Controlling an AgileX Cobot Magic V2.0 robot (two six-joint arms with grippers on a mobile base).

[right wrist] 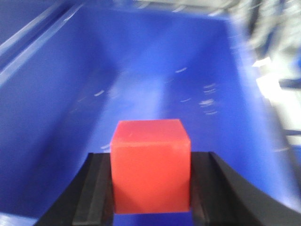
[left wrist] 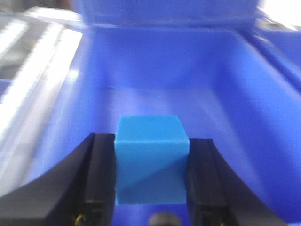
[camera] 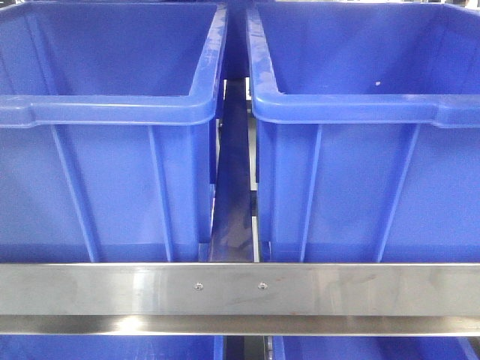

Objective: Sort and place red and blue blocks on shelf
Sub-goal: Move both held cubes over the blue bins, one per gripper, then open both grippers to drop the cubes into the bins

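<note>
In the left wrist view the blue block [left wrist: 150, 160] sits clamped between the black fingers [left wrist: 101, 174] of my left gripper [left wrist: 151, 176], which is shut on it inside a big blue bin [left wrist: 197, 80]. The right wrist view has the red block [right wrist: 150, 165] squeezed between the black fingers [right wrist: 207, 188] of my right gripper [right wrist: 151, 188], shut on it over the floor of another blue bin [right wrist: 141, 80]. The shelf's steel front rail [camera: 112, 289] with two screws crosses the bottom of the front view. Neither gripper nor block appears in the front view.
Two big blue bins [camera: 105, 105] [camera: 375, 105] stand side by side on the shelf with a narrow gap and a dark bar [camera: 234, 180] between them. More blue bins [camera: 105, 349] show below the rail. Bin walls close in on both grippers.
</note>
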